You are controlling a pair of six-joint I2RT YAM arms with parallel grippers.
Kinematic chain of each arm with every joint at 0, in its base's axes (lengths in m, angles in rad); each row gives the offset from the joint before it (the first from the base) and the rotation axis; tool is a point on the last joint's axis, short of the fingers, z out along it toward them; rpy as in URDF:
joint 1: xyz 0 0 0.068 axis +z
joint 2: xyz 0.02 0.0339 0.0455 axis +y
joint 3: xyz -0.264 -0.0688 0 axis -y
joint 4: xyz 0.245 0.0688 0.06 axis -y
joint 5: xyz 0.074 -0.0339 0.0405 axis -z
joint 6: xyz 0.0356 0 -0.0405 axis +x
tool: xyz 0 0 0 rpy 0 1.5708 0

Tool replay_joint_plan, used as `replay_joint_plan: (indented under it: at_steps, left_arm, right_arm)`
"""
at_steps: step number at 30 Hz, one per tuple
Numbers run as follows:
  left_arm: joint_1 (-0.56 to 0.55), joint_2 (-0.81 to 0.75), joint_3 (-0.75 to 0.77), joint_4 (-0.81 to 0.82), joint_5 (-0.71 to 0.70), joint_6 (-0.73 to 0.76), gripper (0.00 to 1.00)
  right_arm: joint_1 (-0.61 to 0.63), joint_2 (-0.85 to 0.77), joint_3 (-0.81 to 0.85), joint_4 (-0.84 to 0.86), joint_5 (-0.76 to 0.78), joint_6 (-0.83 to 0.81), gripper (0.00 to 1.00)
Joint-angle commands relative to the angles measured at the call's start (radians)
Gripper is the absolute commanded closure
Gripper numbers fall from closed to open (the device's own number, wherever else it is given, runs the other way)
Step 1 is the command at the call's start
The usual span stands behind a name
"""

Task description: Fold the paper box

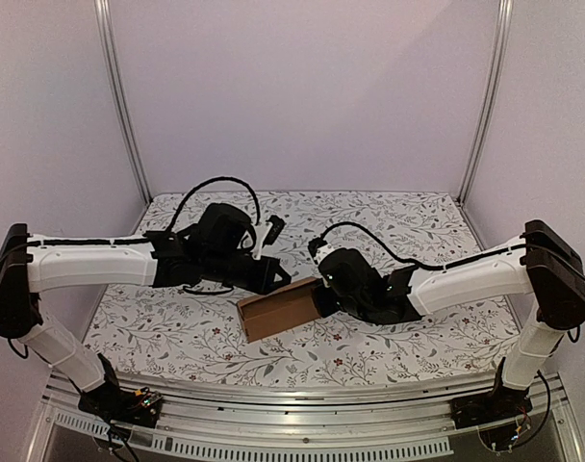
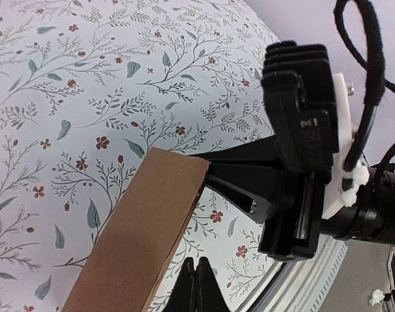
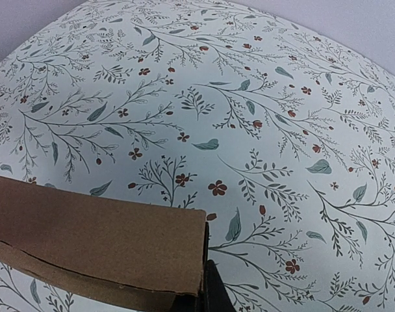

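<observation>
Two arms reach inward over the floral-patterned table (image 1: 389, 217) and meet near its middle. On the left, the left gripper (image 1: 276, 279) points toward the centre with its fingers pressed together and nothing between them. In the left wrist view, the left gripper's tips (image 2: 196, 276) sit just beside the long edge of the paper box (image 2: 139, 240), near its far end.

The paper box (image 1: 283, 308) is a closed, elongated brown carton. It lies on the table between the two grippers, slanted, with its left end nearer the arm bases.

On the right, the right gripper (image 1: 321, 289) also has its fingers together. Its tips rest against the box's right end (image 3: 100, 247). Whether they pinch any cardboard cannot be told.
</observation>
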Motion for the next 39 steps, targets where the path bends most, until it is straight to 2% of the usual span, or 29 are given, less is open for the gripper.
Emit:
replay_joint_plan:
  at_steps: [1, 7, 11, 16, 23, 27, 33, 39]
  left_arm:
    - [0.016, 0.031, 0.015, -0.036, -0.049, 0.054, 1.00]
    - [0.016, 0.060, -0.002, -0.009, -0.059, 0.073, 0.93]
    - [0.016, 0.072, -0.003, -0.003, -0.048, 0.073, 0.84]
    - [0.016, 0.078, -0.008, 0.000, -0.045, 0.074, 0.77]
    - [0.016, 0.094, -0.008, -0.002, -0.040, 0.078, 0.77]
    - [0.016, 0.101, -0.015, -0.005, -0.050, 0.080, 0.80]
    - [0.013, 0.108, -0.029, -0.006, -0.072, 0.082, 0.85]
    - [0.007, 0.113, -0.046, -0.007, -0.098, 0.073, 0.88]
  right_arm:
    - [-0.004, 0.060, -0.030, -0.098, -0.049, -0.004, 1.00]
    - [-0.004, 0.059, -0.031, -0.099, -0.049, -0.002, 1.00]
    - [-0.005, 0.060, -0.031, -0.099, -0.050, -0.002, 1.00]
    - [-0.004, 0.065, -0.027, -0.099, -0.052, -0.004, 1.00]
    - [-0.004, 0.068, -0.024, -0.101, -0.056, -0.008, 1.00]
    - [-0.006, 0.066, -0.022, -0.103, -0.056, -0.008, 0.99]
    - [-0.004, 0.061, -0.021, -0.106, -0.056, -0.008, 0.93]
    - [-0.004, 0.037, -0.024, -0.109, -0.066, -0.001, 0.72]
